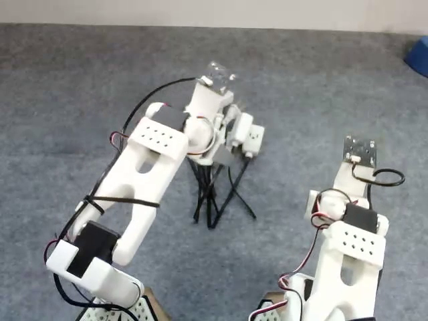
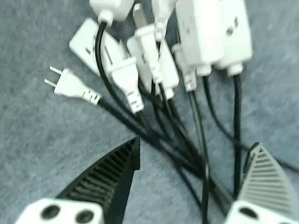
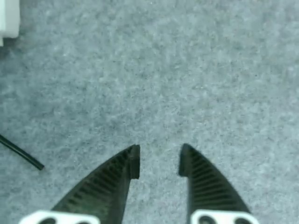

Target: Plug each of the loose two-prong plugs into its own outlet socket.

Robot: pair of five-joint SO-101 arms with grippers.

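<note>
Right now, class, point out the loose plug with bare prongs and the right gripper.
loose plug (image 2: 74,87), left wrist view, white body.
right gripper (image 3: 160,150), right wrist view, between its fingertips.

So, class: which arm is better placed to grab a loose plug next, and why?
Left. The left gripper hangs open over the black cords, a loose two-prong plug just ahead. The right gripper faces bare carpet, apart from them.

R gripper (image 3: 160,156) w/ jaws apart, over grey carpet-like counter (image 3: 196,70). One black cable (image 3: 21,153) end lies on it nearby; a white block (image 3: 8,18) (cut off at frame edge) sits farther out.
</note>
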